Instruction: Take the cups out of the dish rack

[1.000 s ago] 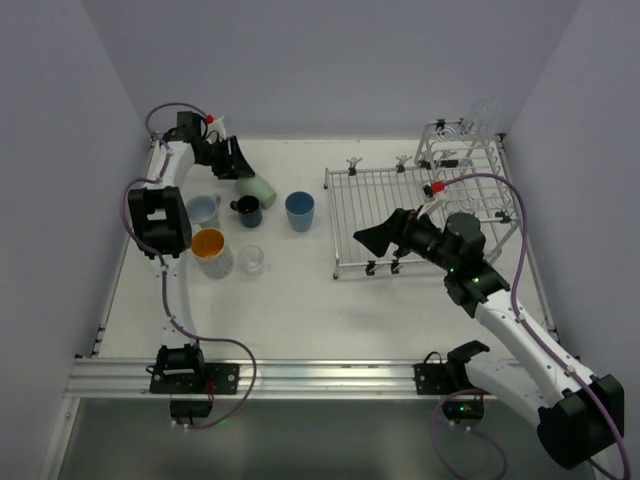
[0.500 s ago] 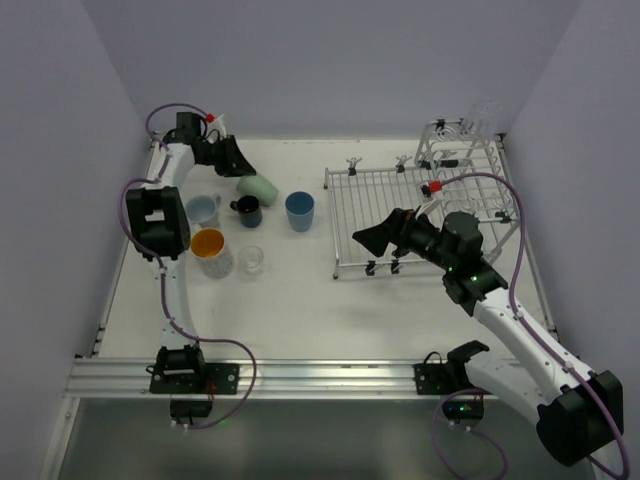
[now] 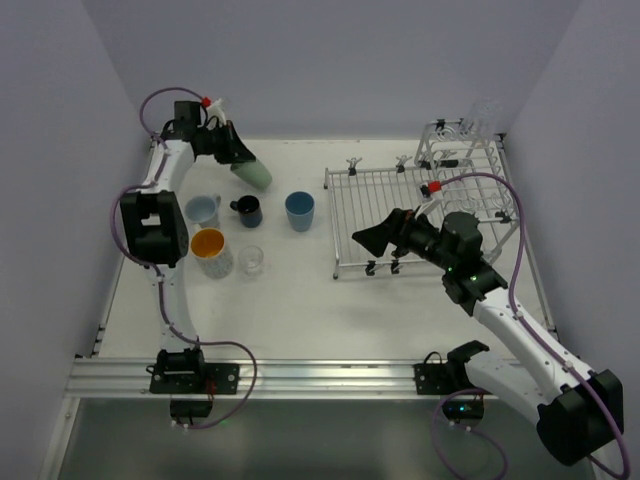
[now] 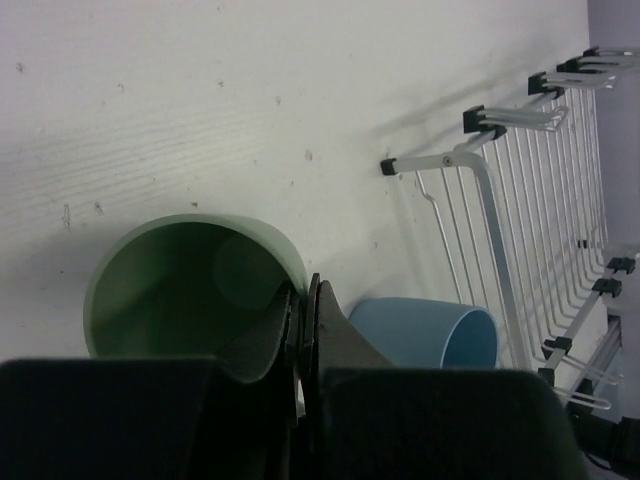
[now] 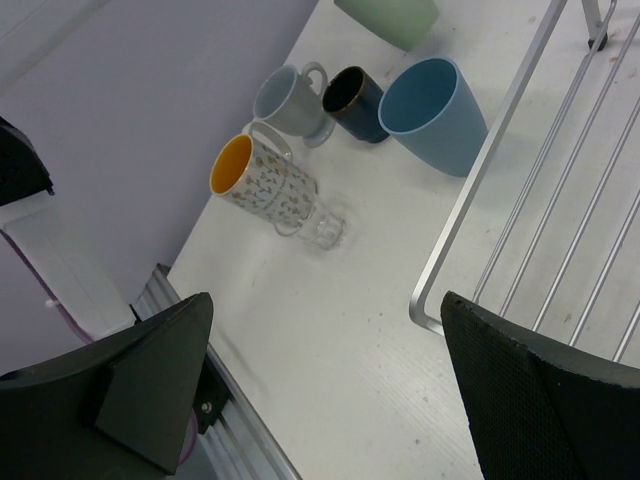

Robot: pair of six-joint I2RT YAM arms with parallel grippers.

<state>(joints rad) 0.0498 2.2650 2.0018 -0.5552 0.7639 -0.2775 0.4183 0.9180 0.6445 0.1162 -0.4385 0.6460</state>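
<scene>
Left hand (image 3: 240, 158) has clamped shut on the pale green tumbler (image 3: 257, 175) over the last second and tipped it up off the worktop (image 3: 330, 320), where it was lying on its side before. From the left wrist view it's only a pinch on the rim, one finger inside and one outside, so my worry is the tumbler pivoting or slipping out if I swing fast. The other risk is the landing spot: the dark blue mug (image 3: 247, 210), light blue tumbler (image 3: 299, 210) and a pale handled mug (image 3: 203, 210) sit just below it, with the orange-inside cup (image 3: 211, 250) and a clear glass (image 3: 251, 261) nearer me, so a sloppy set-down could knock one over. Right hand (image 3: 385, 240) is wide open, holding nothing, hovering over the near edge of the dish rack (image 3: 333, 225). What looks like another clear glass (image 3: 485, 112) is on the raised section.
</scene>
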